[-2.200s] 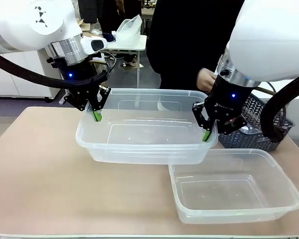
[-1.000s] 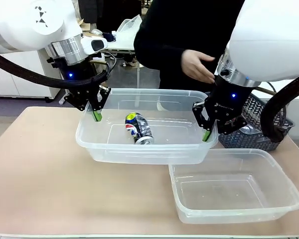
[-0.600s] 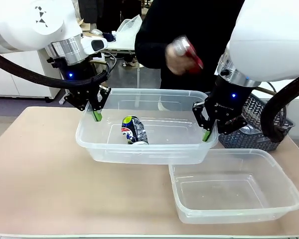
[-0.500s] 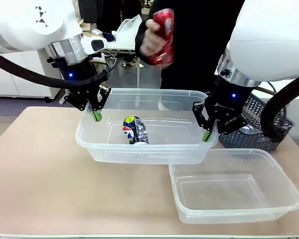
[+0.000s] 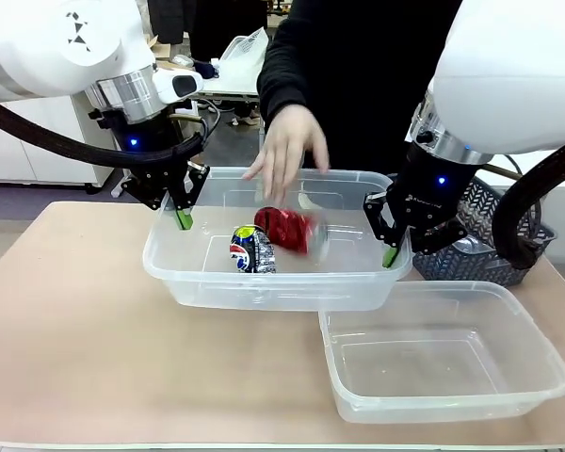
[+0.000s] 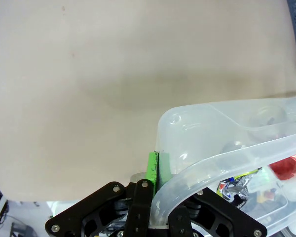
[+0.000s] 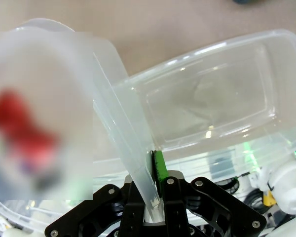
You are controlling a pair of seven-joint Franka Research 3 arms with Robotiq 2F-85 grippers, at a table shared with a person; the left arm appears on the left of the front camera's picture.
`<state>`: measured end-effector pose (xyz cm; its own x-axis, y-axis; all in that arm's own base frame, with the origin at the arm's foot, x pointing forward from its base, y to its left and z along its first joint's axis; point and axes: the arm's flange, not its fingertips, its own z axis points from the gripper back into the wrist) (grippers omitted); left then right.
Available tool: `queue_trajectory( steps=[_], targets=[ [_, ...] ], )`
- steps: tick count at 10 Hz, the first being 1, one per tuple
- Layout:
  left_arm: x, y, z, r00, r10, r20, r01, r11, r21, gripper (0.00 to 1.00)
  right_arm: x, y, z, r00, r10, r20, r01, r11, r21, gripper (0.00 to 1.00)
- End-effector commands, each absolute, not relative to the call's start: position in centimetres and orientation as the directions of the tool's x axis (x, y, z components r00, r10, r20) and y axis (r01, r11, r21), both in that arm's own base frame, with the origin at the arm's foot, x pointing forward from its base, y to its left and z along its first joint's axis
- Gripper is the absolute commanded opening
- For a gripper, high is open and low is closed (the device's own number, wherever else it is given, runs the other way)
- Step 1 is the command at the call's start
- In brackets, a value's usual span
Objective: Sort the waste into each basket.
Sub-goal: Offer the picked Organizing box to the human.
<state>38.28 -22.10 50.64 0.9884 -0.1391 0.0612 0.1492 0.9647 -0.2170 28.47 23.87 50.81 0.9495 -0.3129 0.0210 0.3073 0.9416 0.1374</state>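
My left pincer point(image 5: 182, 218) and right pincer point(image 5: 388, 254) clench the clear tub point(image 5: 264, 282) at nine and three o'clock; red can point(image 5: 284, 228) and blue-and-white can point(image 5: 250, 250) inside.

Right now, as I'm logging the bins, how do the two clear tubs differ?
The far tub is held up at its rim by the left claw and right claw, both shut on it; the near tub rests on the table, untouched. The far tub holds a red can and a blue-and-white can; the near tub is empty. Both are clear rectangular plastic.
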Motion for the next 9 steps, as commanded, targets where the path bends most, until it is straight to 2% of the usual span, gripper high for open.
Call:
queue_trajectory(
  steps=[1,9],
  targets=[
    [38.31,-21.96,50.97,0.988,-0.139,0.070,0.151,0.965,-0.215,0.03,28.85,23.30,50.97,0.943,-0.333,0.022,0.326,0.933,0.150,0.05],
    [38.31,-21.96,50.97,0.988,-0.139,0.070,0.151,0.965,-0.215,0.03,28.85,23.30,50.97,0.943,-0.333,0.022,0.326,0.933,0.150,0.05]
  ],
)
